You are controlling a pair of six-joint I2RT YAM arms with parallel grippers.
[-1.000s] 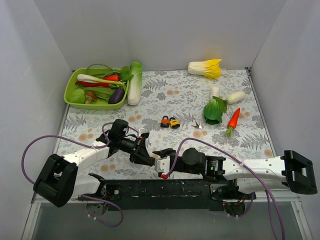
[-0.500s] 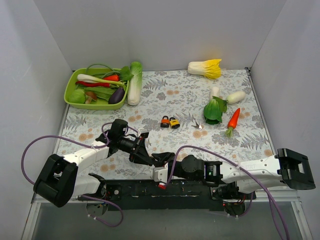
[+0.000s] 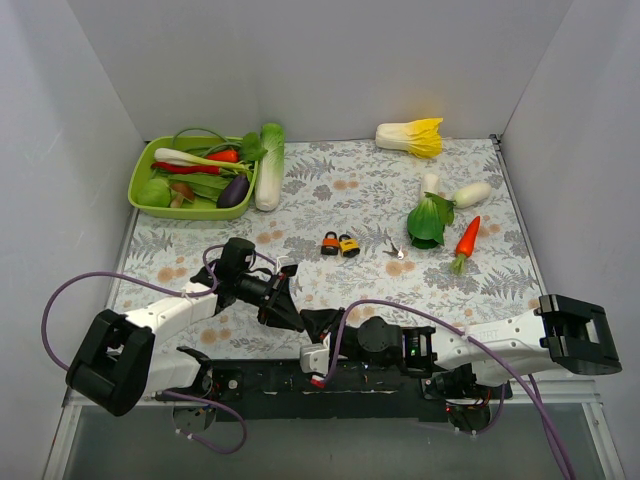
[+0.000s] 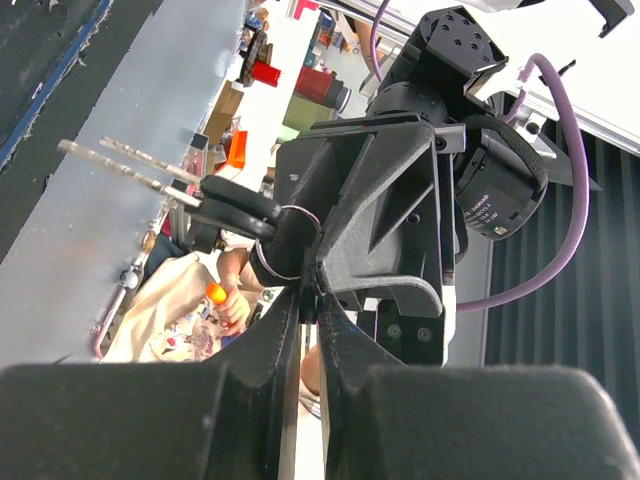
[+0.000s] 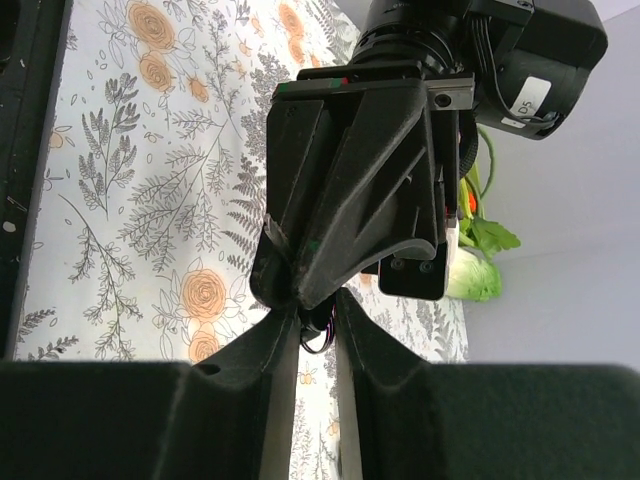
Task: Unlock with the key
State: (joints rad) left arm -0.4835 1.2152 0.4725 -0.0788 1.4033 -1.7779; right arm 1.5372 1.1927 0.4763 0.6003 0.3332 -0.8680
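My left gripper [image 4: 308, 303] is shut on a bunch of keys: two metal blades [image 4: 125, 165] with black heads [image 4: 235, 205] on a thin ring [image 4: 280, 250], sticking out to the left. In the top view it hovers well above the table at the near edge [image 3: 292, 314]. My right gripper [image 3: 314, 323] meets it tip to tip. In the right wrist view the right gripper [image 5: 312, 322] has its jaws a narrow gap apart around the ring and a dark part of the key [image 5: 318, 335], under the left gripper's tips. Two small padlocks [image 3: 340, 244] lie mid-table.
A loose key [image 3: 395, 250] lies right of the padlocks. A green tray [image 3: 141, 173] of vegetables is at the back left, with a long cabbage [image 3: 270, 165] beside it. Bok choy [image 3: 428, 220], a carrot [image 3: 467, 238], radishes [image 3: 470, 193] and a yellow cabbage [image 3: 412, 136] lie at the right.
My right arm has slid left until its gripper meets the left gripper's tips, and its jaws have narrowed from half open. The left arm and its keys have stayed put.
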